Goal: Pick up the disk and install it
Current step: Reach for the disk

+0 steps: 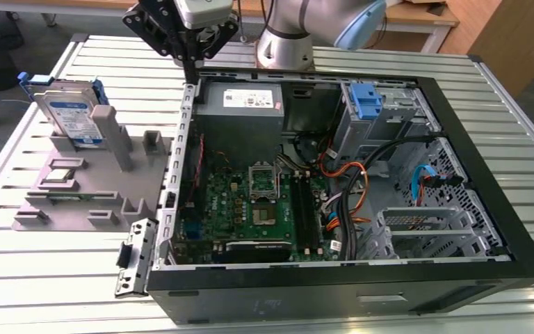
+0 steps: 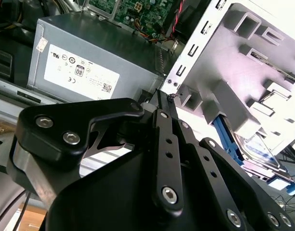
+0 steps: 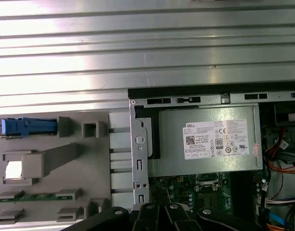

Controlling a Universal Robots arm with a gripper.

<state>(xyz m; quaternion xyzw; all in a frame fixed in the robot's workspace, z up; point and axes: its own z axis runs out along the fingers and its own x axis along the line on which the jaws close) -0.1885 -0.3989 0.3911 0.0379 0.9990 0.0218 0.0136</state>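
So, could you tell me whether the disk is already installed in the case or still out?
Out: the disk stands upright in the grey holder beside the open case.

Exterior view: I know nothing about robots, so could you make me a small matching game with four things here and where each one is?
Things
1. disk
2. power supply
3. blue latch
4. gripper

Places
A. in the air over the side wall of the computer case
B. on the drive cage inside the case
C. standing on edge in the grey holder beside the case
D. in a corner inside the case, white label facing up

Pairs: 1-C, 2-D, 3-B, 4-A
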